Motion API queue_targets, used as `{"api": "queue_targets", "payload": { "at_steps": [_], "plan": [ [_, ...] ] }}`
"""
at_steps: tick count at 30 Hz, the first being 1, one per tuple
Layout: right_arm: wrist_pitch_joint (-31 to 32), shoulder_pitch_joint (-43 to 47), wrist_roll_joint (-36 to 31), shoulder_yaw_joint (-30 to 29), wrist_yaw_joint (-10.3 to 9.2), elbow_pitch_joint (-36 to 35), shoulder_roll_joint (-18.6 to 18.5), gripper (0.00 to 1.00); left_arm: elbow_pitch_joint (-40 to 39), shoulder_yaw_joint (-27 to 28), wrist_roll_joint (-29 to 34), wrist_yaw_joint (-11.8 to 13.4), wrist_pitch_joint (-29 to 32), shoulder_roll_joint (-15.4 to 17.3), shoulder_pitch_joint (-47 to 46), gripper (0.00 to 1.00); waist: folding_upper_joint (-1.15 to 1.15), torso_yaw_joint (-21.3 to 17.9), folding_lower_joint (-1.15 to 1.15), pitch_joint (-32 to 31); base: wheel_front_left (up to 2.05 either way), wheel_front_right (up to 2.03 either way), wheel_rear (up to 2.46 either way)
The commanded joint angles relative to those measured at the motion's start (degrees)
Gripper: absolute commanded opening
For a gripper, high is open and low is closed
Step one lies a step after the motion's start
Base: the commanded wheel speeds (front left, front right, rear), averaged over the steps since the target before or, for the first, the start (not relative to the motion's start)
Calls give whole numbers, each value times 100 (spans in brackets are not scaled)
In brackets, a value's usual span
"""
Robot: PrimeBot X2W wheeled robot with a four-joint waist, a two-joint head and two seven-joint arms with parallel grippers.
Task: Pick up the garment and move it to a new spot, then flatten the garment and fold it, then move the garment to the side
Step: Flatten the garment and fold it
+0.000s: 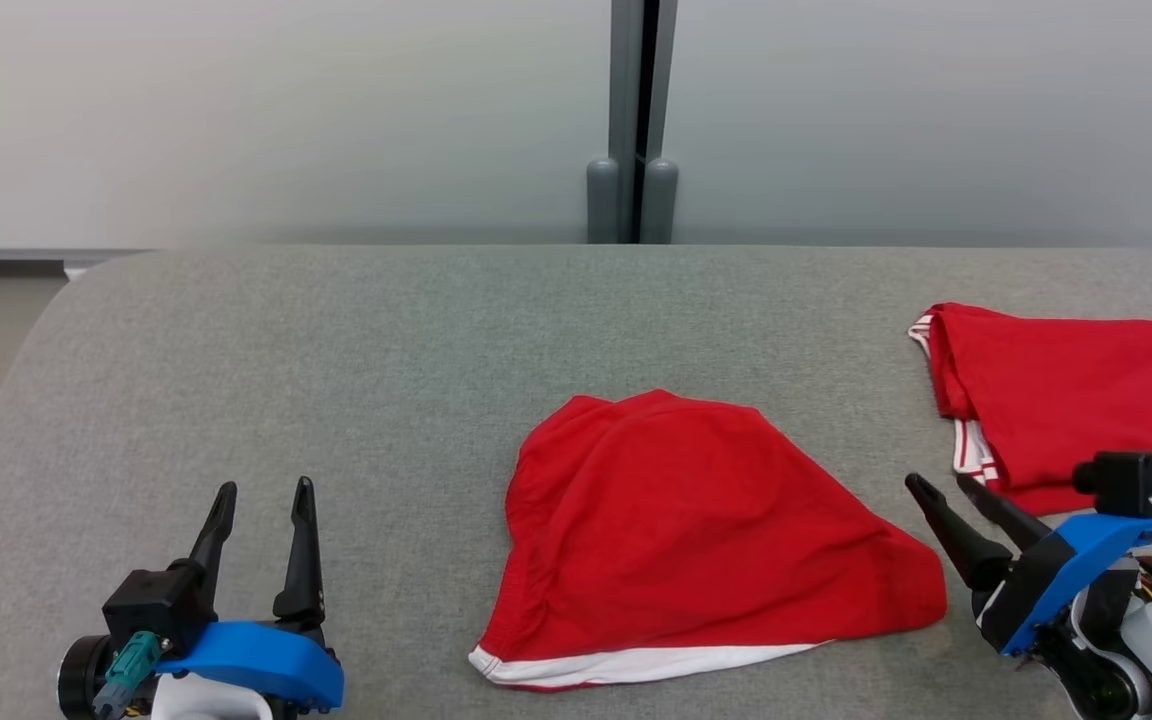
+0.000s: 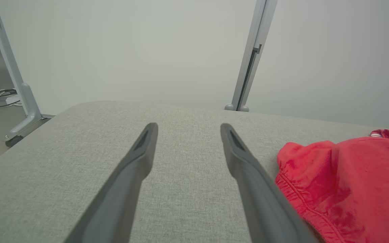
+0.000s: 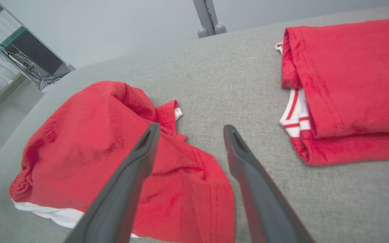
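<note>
The garment [image 1: 696,520] is red with a white band along its near edge. It lies loosely spread, with some rumples, in the middle of the grey padded table [image 1: 336,350]. My right gripper [image 1: 936,484] stands open just right of the garment's right corner, nothing between its fingers. In the right wrist view the garment [image 3: 89,148] lies under and left of my right gripper [image 3: 191,127]. My left gripper [image 1: 266,485] is open at the lower left, well apart from the cloth. The left wrist view shows my left gripper [image 2: 188,125] over bare table, with the garment [image 2: 349,175] at its right.
A second red garment [image 1: 1066,390] with white striped trim lies folded at the table's right side, also seen as the folded garment [image 3: 349,77] in the right wrist view. A grey partition post [image 1: 633,120] stands behind the table. The table's left edge is rounded.
</note>
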Motion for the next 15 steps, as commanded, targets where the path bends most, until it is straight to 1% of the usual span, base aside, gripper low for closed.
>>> {"api": "queue_targets", "payload": {
  "at_steps": [1, 5, 7, 10, 12, 15],
  "plan": [
    [-171, -48, -93, -23, 1, -22, 60, 100, -2, 9, -8, -12, -22, 14, 21, 100, 0, -73, 0, -73, 0, 0, 0],
    [-825, -14, -419, -63, 1, -85, 199, 100, -30, 31, 7, -23, -24, 24, 78, 100, 0, -191, 0, -194, 0, 0, 0],
    [-1047, 39, -604, -94, 1, -143, 288, 100, -79, 50, 23, -25, -25, 18, 111, 100, 0, -244, 0, -239, 0, 0, 0],
    [-1230, 157, -938, -319, 1, -230, 433, 100, -162, 86, 53, -37, -25, -16, 165, 100, 0, -305, 0, -270, 0, 0, 0],
    [-1264, 273, -1192, -649, 1, -392, 579, 100, -219, 118, 69, -37, -26, -44, 204, 100, 0, -340, 0, -276, 0, 0, 0],
    [-1269, 649, -1906, -1524, 1, -846, 852, 100, -365, 181, 130, -91, -26, -117, 247, 100, 0, -386, 0, -275, 0, 0, 0]
  ]
}}
